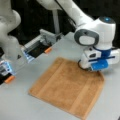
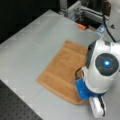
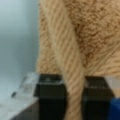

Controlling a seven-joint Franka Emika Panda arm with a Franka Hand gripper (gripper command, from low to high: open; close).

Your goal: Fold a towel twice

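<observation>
The orange-brown towel [image 1: 66,87] lies spread flat on the grey table [image 1: 25,107] in both front views, with lighter stripes near its edges. My gripper [image 1: 96,70] is down at the towel's far right corner. In the wrist view a ridge of the towel [image 3: 95,30] is pinched between the two black fingers [image 3: 51,95], and my gripper [image 3: 73,98] is shut on it. In a front view my gripper shows below the arm's white wrist body, at the towel's edge.
A metal fixture [image 1: 37,47] with a dark slot and orange tabs [image 1: 47,50] stands at the table's back, also seen as the fixture [image 2: 82,12]. A second white arm [image 1: 8,32] stands at a front view's left. A dark perforated board [image 2: 15,107] borders the table.
</observation>
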